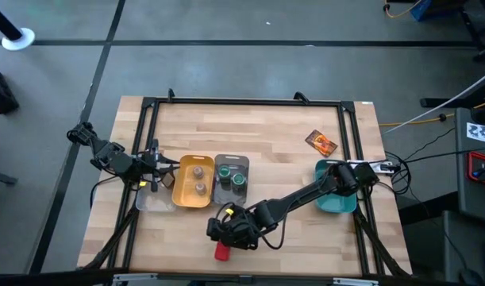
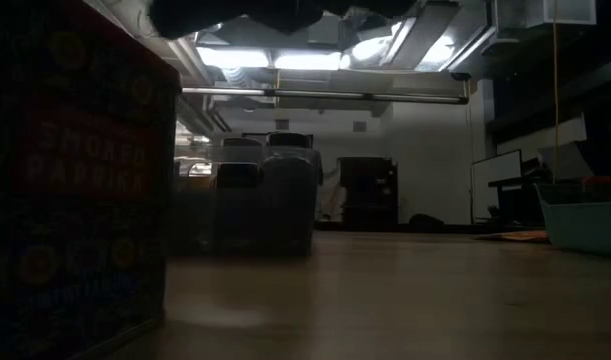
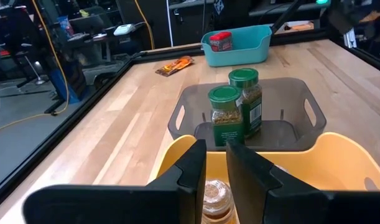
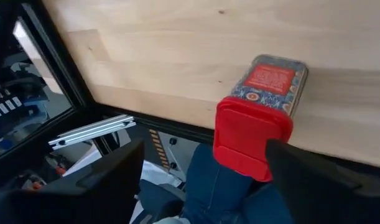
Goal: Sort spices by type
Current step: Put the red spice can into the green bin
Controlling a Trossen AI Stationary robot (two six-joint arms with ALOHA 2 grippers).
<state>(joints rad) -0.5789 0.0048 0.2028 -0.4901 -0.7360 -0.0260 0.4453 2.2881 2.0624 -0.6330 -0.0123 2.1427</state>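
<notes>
Right end effector [image 1: 224,235], fingers wide open w/ nothing held, hovers over red-lidded rectangular paprika box [image 4: 258,118] at wooden counter's [image 1: 274,143] near edge. Step: grasping; next likely lower, close. Left end effector [image 3: 216,163] nearly closed above yellow tray [image 1: 184,197].

Two dark jointed arms, black cables along links; broad matte-black fingers [image 3: 190,168], flat-faced.

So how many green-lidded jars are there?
2. Both green-lidded jars, one and the other, stand side by side in the grey tray. None seem hidden.
</notes>
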